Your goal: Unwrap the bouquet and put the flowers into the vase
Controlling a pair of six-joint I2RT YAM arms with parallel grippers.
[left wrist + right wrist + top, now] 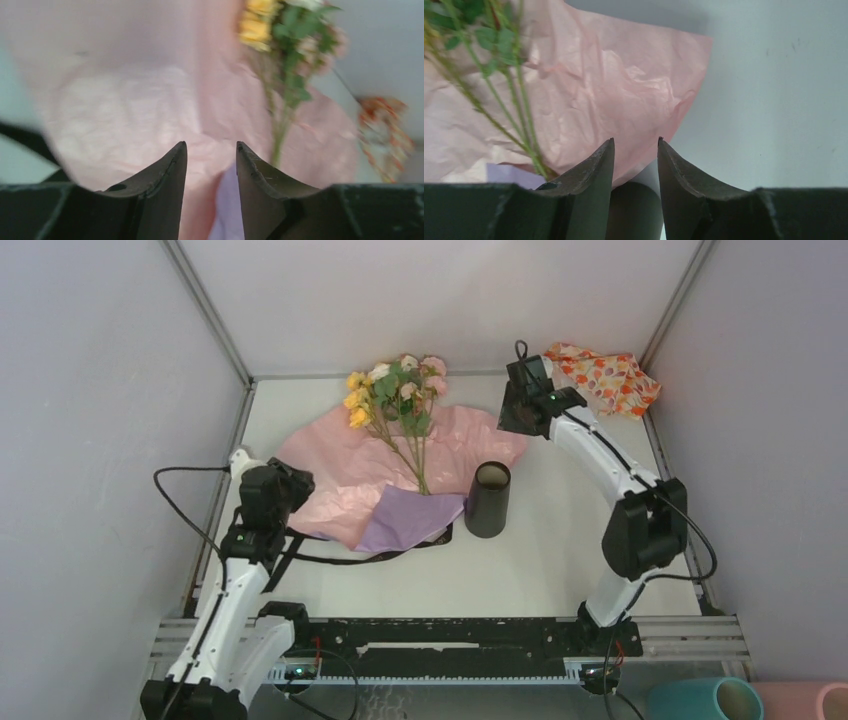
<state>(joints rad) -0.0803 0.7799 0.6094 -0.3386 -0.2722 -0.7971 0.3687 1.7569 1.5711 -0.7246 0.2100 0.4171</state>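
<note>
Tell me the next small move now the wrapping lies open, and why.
Probably bring the left gripper over the bunched stems of the flowers and close on them. The pink paper already lies spread flat, the flowers rest loose on it, both arms' jaws stand open and empty, and the black vase stands upright beside the stem ends.

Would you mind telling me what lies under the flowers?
Spread pink paper lies under the flowers, a purple flap at the stem ends. Whatever is beneath the paper is hidden.

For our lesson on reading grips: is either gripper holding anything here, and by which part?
Nothing is held. The left gripper and right gripper both stand open with nothing between them; the flowers lie free on the paper.
</note>
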